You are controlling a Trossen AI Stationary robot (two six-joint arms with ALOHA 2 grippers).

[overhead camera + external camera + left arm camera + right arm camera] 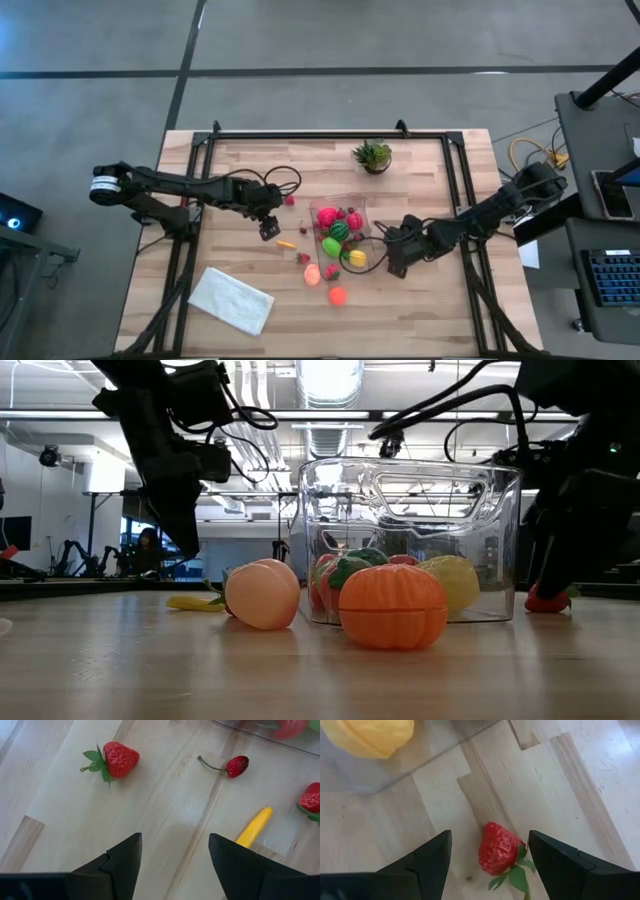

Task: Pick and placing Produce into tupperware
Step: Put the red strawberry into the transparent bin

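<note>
step: we take the strawberry (pixel 498 849) beside the tupperware (pixel 318 212) | right gripper (pixel 490 857): jaws apart, straddling it, probably unclosed | left gripper (pixel 175 855): apart, empty | tip: descend squarely, close gently.

Both arms were dark, slim and jointed. The left arm (pixel 170 187) carried a pale band near its base and looping black cables, perhaps wiring. Each end effector, left (pixel 174 862) and right (pixel 490 862), ended in two flat, angular black fingers.
</note>
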